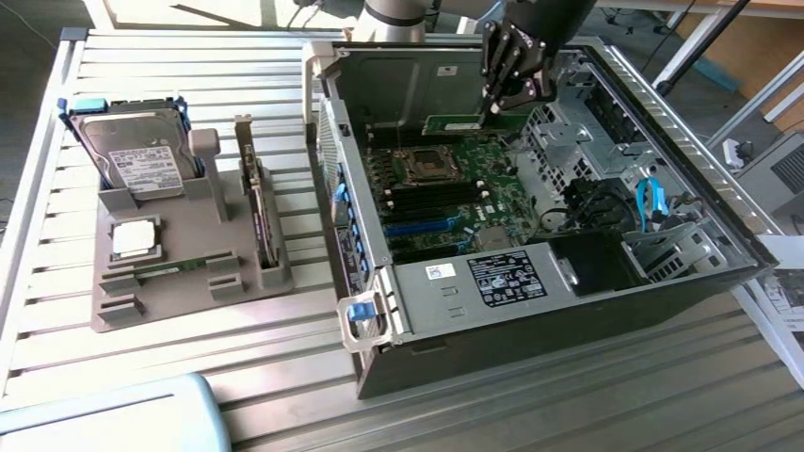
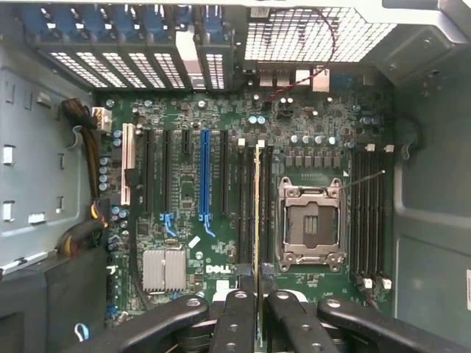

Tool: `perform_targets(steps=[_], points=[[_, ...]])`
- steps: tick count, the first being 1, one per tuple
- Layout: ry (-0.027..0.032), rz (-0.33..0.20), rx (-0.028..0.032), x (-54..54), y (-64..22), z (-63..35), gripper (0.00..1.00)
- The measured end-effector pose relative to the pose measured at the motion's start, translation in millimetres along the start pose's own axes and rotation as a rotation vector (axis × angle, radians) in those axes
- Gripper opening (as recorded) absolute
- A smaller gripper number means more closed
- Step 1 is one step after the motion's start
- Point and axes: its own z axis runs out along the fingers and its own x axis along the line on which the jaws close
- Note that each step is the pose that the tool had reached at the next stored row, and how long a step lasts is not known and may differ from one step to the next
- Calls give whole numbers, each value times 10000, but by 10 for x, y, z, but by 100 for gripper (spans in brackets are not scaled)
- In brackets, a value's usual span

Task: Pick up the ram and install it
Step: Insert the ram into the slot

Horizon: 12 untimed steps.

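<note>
The fingers are clamped on the ram, a thin green stick held on edge inside the open computer case. In the exterior view it sits at about 1 o'clock from the empty processor socket on the motherboard, near the case's back wall. The wrist view shows the ram edge-on between the black fingers, lined up along the memory slots just beside the socket. Whether it touches a slot I cannot tell. At 9 o'clock from the case, a grey holder on the slatted worktop carries a hard drive at its 12 o'clock end.
</note>
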Motion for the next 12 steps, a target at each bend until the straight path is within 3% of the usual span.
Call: perform_targets(steps=[8, 11, 12], points=[[12, 214, 1, -10, 52, 161, 13], [127, 253, 1, -10, 49, 252, 13], [134, 264, 1, -10, 51, 277, 13]])
